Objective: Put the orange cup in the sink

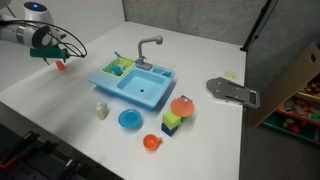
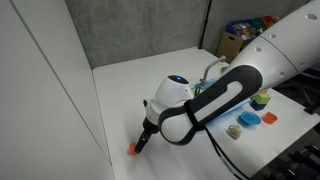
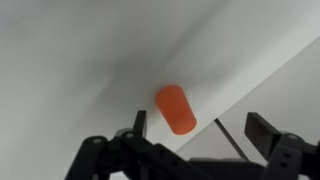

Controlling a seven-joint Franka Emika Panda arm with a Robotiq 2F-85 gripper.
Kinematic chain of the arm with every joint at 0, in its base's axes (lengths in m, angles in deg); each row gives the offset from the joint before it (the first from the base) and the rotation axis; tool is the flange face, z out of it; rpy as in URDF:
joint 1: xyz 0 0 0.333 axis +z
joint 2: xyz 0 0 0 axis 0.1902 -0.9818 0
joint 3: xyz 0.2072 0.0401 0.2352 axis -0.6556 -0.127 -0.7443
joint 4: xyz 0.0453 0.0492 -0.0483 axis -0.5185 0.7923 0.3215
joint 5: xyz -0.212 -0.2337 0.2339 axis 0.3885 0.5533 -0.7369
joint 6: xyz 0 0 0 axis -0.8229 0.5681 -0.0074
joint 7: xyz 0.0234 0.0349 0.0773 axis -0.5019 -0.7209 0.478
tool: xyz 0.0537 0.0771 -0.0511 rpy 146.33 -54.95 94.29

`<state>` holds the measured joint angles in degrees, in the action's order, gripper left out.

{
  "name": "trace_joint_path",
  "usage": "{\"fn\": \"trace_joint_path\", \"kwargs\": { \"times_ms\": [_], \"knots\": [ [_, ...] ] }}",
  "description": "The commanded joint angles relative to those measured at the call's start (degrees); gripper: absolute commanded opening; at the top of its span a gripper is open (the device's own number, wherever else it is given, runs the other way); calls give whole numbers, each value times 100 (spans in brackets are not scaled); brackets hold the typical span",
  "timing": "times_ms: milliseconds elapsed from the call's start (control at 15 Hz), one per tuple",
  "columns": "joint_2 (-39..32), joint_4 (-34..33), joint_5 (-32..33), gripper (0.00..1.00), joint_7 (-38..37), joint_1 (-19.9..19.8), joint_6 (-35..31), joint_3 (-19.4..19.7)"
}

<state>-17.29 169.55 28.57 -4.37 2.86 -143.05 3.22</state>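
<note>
The orange cup [image 3: 176, 108] lies on its side on the white table near the table's edge. It also shows in both exterior views [image 1: 61, 66] [image 2: 133, 150], far from the sink. My gripper [image 3: 200, 128] is open and hovers just above the cup, which lies nearer the left finger and does not touch either finger. The gripper also shows in both exterior views [image 1: 55, 55] [image 2: 143, 140]. The light blue sink [image 1: 135, 88] with its grey faucet [image 1: 148, 48] stands at the table's middle. In the exterior view from the other side my arm hides most of it.
Near the sink are a small blue plate [image 1: 130, 119], an orange-red mug [image 1: 151, 142], a salmon-red round piece [image 1: 182, 106] on a green-yellow block [image 1: 172, 123], a small white item [image 1: 102, 110] and a grey metal piece [image 1: 232, 91]. A wall stands close beside the cup [image 2: 60, 90].
</note>
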Motion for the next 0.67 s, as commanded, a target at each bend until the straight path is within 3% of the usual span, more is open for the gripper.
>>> {"fn": "trace_joint_path", "kwargs": {
  "times_ms": [0, 600],
  "knots": [
    [-142, -367, 161, 100, -31, 214, 186, 125],
    [-244, -721, 453, 100, -226, 843, 142, 736]
  ]
}}
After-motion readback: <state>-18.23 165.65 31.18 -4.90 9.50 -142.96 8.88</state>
